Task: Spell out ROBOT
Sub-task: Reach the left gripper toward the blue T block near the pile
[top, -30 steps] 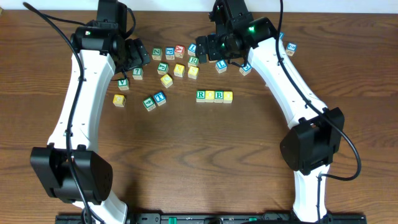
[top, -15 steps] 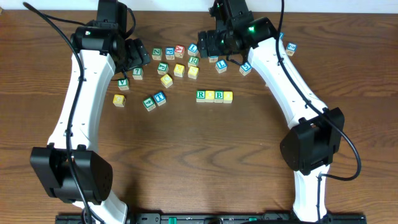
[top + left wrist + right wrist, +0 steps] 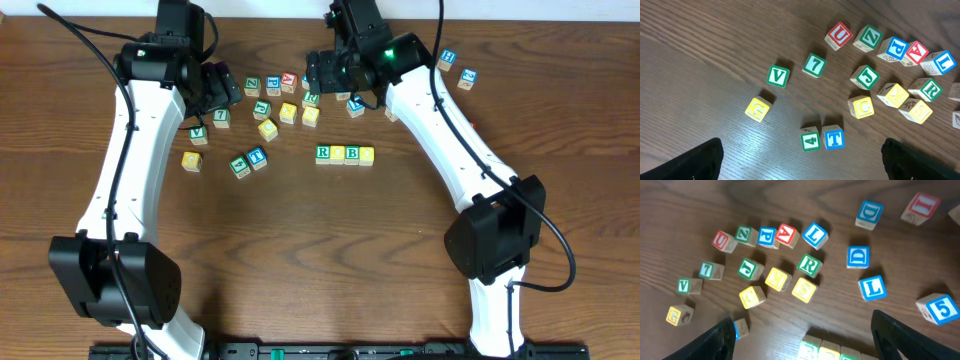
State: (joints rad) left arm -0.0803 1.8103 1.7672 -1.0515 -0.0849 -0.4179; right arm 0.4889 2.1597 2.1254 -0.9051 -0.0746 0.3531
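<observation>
A row of four cubes lies on the table: the green-edged R (image 3: 323, 153), a yellow cube (image 3: 338, 153), the B (image 3: 352, 153) and a second yellow cube (image 3: 367, 154). In the right wrist view this row (image 3: 829, 352) shows at the bottom edge. The blue-edged T (image 3: 257, 157) sits apart to the left, touching a green 4 (image 3: 240, 165); the left wrist view shows the T (image 3: 833, 137) too. My right gripper (image 3: 322, 75) hangs open over the loose cluster, holding nothing (image 3: 807, 342). My left gripper (image 3: 222, 90) is open and empty (image 3: 805, 167).
Several loose letter cubes crowd the back middle, among them a second green R (image 3: 311, 98), a yellow C (image 3: 267, 129), J (image 3: 262, 108) and a 7 (image 3: 221, 117). A V (image 3: 197, 133) and yellow G (image 3: 191, 160) lie at left. Blue cubes (image 3: 467, 77) sit at back right.
My right gripper has moved left over the cluster and its jaws have narrowed slightly. The left arm and the cubes have not moved.
</observation>
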